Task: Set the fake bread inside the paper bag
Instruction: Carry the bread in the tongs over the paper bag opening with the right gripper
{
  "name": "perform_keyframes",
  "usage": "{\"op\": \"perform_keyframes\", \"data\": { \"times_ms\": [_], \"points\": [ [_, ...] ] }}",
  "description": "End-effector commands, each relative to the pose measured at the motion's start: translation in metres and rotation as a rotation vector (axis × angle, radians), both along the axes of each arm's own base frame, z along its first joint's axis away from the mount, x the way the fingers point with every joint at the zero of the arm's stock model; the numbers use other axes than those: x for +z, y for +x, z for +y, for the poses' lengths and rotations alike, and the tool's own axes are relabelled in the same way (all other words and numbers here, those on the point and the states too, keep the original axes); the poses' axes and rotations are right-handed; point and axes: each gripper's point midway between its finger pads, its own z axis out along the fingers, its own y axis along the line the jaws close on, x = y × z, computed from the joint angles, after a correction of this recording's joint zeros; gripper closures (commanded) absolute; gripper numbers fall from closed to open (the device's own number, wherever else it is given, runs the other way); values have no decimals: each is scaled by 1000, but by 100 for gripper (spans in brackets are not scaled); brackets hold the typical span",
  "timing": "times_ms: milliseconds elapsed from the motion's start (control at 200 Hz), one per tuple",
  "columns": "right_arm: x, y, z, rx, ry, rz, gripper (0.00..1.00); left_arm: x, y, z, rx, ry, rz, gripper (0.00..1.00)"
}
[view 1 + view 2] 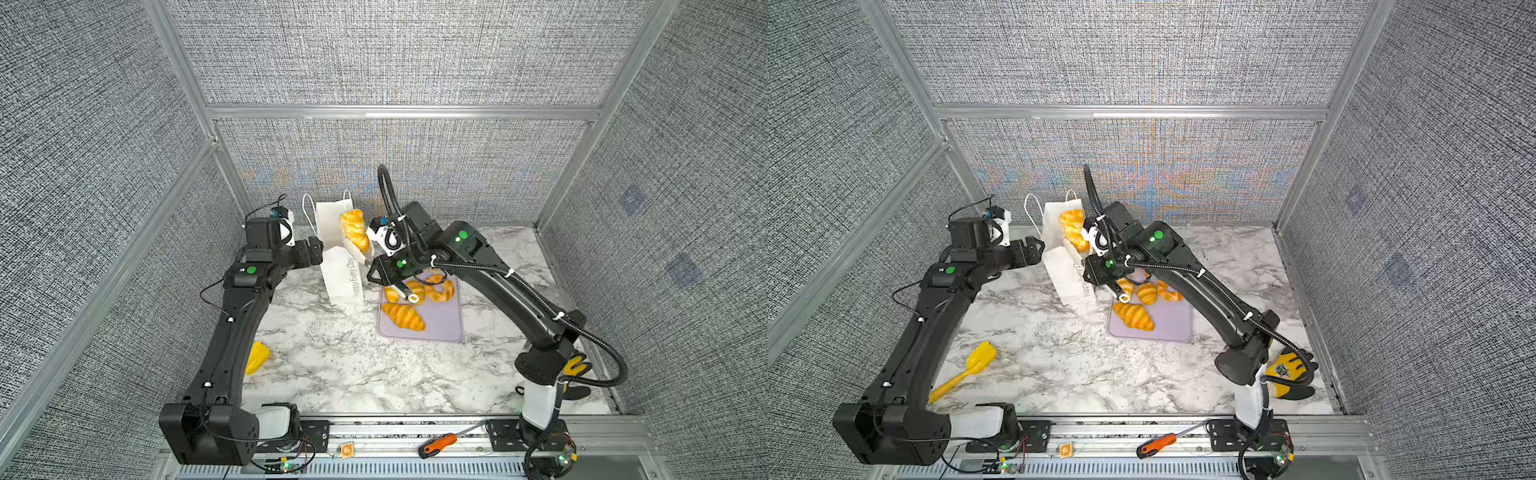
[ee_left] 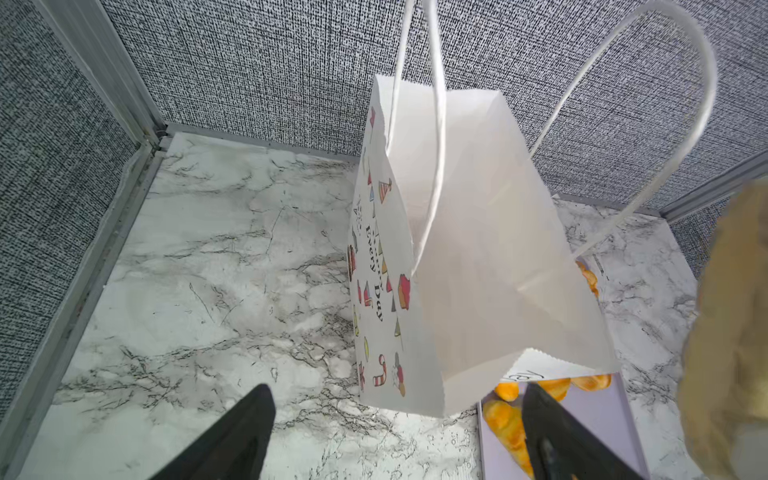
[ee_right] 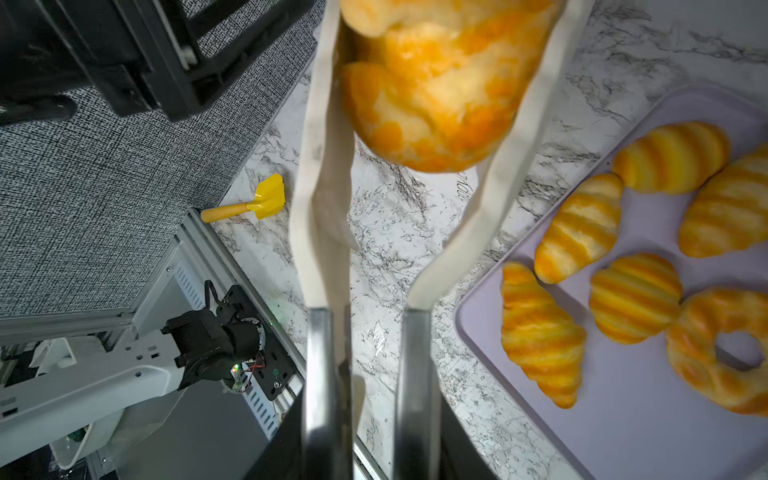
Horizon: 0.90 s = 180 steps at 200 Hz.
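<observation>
One pastry (image 3: 432, 83) in right end effector (image 3: 451, 25)

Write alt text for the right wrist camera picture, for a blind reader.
The right gripper holds a golden toy pastry between its cloth-covered fingers. Six more pastries, one a ring, lie on a lilac tray on the marble table; a yellow toy shovel lies apart.

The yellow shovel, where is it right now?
In both top views the yellow shovel lies on the marble table, on the left side near the front edge, right beside the left arm and far from the lilac tray.
</observation>
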Motion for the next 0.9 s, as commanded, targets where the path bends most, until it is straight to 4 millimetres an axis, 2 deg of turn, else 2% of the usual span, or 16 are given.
{"op": "perform_keyframes", "data": {
  "times_ms": [0,150,440,655,805,895],
  "points": [
    [12,-2,22,30,80,-2,65,6,3,-4,-11,-33,-25,7],
    [10,9,31,15,93,-11,65,8,0,-5,-19,-48,-35,7],
    [22,32,45,-33,189,-36,65,4,-3,-8,-46,-44,-39,8],
    [10,40,57,-34,188,-19,65,6,-4,-9,-54,-49,-48,9],
    [7,46,56,-58,180,-25,65,5,-4,-11,-62,-56,-46,9],
    [-3,51,53,-89,152,-10,65,4,-4,-13,-67,-67,-46,9]
  ]
}}
